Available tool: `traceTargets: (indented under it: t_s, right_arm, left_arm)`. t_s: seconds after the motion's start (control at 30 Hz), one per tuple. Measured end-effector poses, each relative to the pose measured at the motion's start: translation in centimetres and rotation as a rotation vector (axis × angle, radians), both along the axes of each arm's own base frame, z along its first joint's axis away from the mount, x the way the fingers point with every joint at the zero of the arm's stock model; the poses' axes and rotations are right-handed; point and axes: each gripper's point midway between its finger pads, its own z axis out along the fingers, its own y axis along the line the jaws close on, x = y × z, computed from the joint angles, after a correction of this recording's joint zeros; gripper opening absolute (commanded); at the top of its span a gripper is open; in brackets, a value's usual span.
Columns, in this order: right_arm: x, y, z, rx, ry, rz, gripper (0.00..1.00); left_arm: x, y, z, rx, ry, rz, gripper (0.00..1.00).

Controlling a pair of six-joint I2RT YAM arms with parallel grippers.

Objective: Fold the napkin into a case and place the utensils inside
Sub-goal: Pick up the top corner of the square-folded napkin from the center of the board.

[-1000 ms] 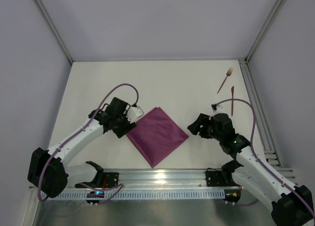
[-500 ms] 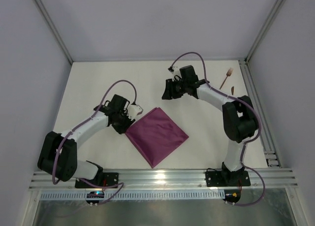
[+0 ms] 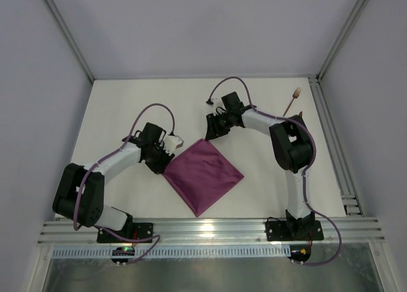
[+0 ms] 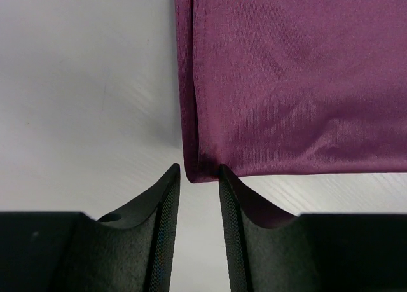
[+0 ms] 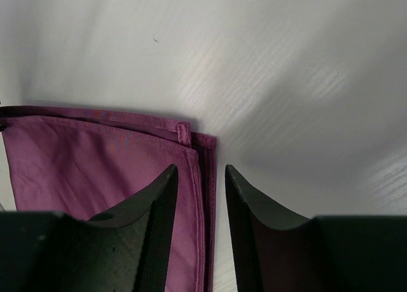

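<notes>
Now I am straddling two napkin (image 3: 203,175) corners with my left gripper (image 4: 199,170) and right gripper (image 5: 200,169), both slightly spread, to fold.

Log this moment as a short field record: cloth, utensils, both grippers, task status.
napkin: plum-purple, flat on the table as a diamond, layered edges at its corners
left gripper: at the napkin's left corner, jaws narrow around it; grip unconfirmed
right gripper: at the napkin's far corner, jaws straddling the edge; grip unconfirmed
fork: far right of the table, apart from the napkin
knife: beside the fork, mostly hidden by the right arm
status: no case formed, utensils not inserted
</notes>
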Motion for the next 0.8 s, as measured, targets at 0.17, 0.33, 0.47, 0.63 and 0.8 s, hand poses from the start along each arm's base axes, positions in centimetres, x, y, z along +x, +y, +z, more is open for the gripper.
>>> traceTargets:
  t_s: [0.17,0.33,0.47,0.63,0.8]
  right_arm:
    - [-0.2,0.5,0.1,0.011,-0.003,0.018,0.31]
    - [-0.6,0.8,-0.9,0.026,0.024,0.03,0.29]
    - [-0.6,1.1,-1.0,0.042,0.033,0.036,0.25]
    - [-0.8,1.3,-1.0,0.037,0.03,0.039,0.11]
    - [-0.8,1.4,-1.2,0.023,0.022,0.037,0.09]
  left_arm:
    - [0.1,0.0,-0.2,0.0,-0.006,0.0,0.3]
    - [0.2,0.0,-0.5,-0.001,-0.008,0.0,0.29]
    - [0.0,0.1,-0.6,0.006,-0.004,0.0,0.29]
    - [0.0,0.2,-0.8,0.009,-0.003,0.0,0.29]
    - [-0.2,0.3,-0.9,0.011,0.001,-0.002,0.3]
